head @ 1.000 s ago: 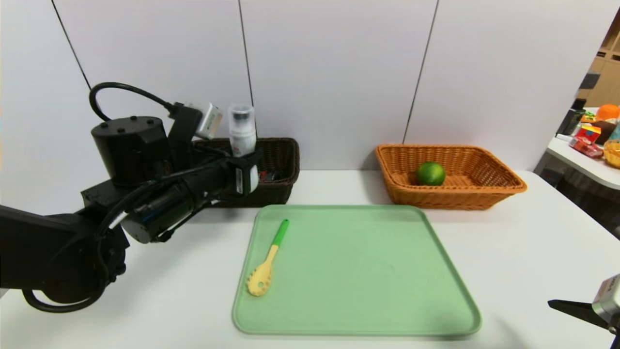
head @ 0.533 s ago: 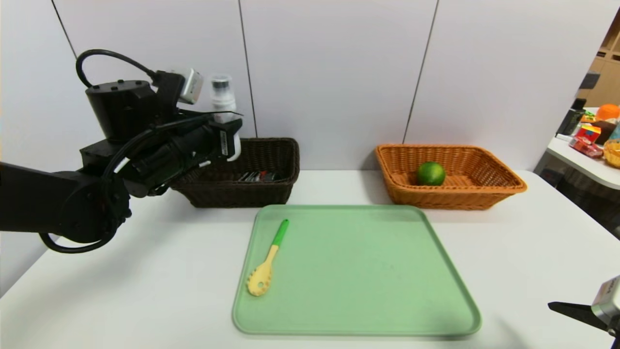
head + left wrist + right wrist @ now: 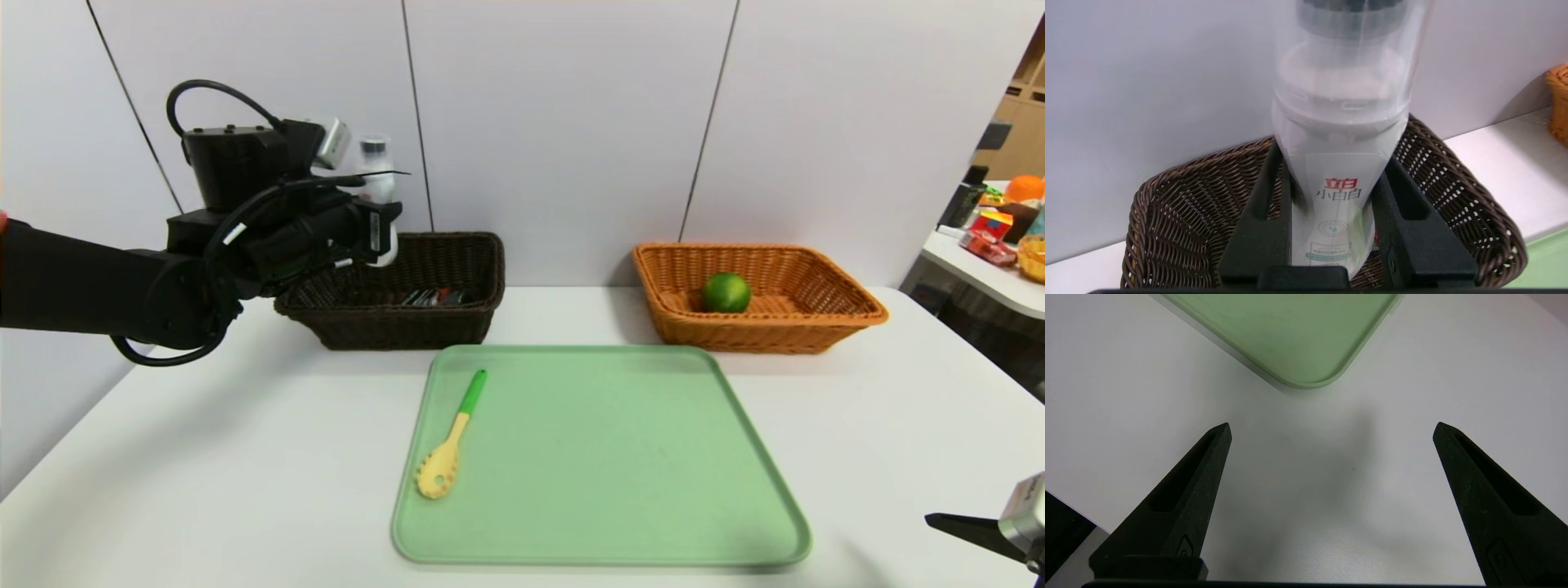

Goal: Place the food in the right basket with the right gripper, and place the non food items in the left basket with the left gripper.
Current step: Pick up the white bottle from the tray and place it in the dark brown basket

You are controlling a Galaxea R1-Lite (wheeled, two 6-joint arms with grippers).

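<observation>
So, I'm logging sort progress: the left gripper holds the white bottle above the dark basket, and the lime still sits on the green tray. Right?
Not quite. The lime already lies in the orange basket, as the head view shows; the green tray holds only the spoon. The rest stands: the left gripper holds the white bottle above the dark basket.

Tray [image 3: 620,490] in front; baskets behind, left [image 3: 457,318] holding something indistinct, right [image 3: 784,327] holding fruit [image 3: 726,291]
</observation>
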